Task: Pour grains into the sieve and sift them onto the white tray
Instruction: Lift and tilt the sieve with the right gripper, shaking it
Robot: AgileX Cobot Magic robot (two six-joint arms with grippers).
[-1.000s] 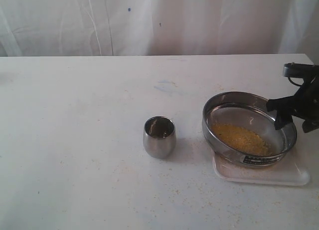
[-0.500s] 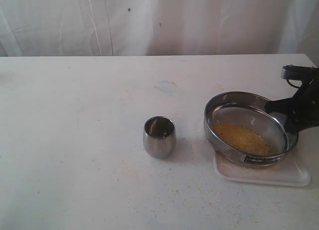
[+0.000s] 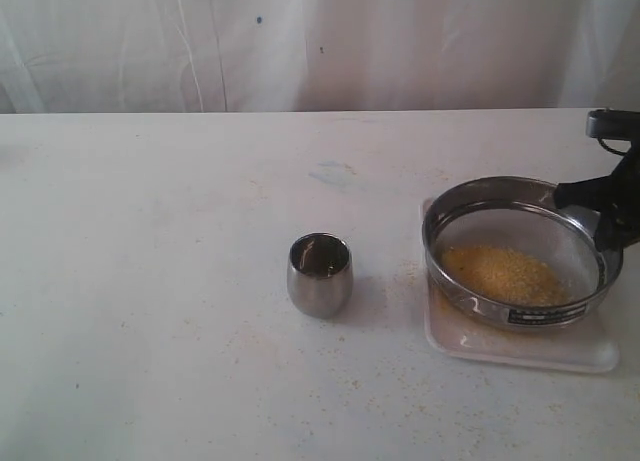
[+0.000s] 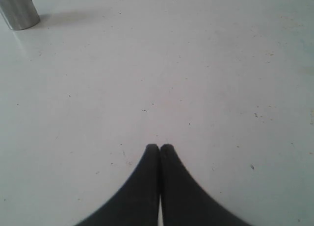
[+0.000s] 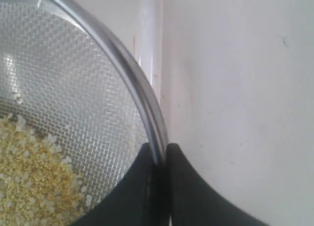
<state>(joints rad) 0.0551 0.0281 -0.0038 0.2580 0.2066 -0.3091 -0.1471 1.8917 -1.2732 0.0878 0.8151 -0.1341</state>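
Pinches the rim of the sieve (image 3: 522, 253) with the right gripper (image 5: 158, 151), jaws closed on the steel wall. Places the sieve over the white tray (image 3: 520, 349), slightly tilted; cannot tell whether touching. Shows the grains (image 3: 505, 273) heaped on the mesh.

Treat pouring as done: cup (image 3: 320, 274) upright on the table (image 3: 150, 281), well apart from the sieve.

Treat sifting as begun, not finished: most grains on the mesh, only a faint yellowish dusting on the tray.

Parks the left gripper (image 4: 159, 148) above the table, closed on nothing.
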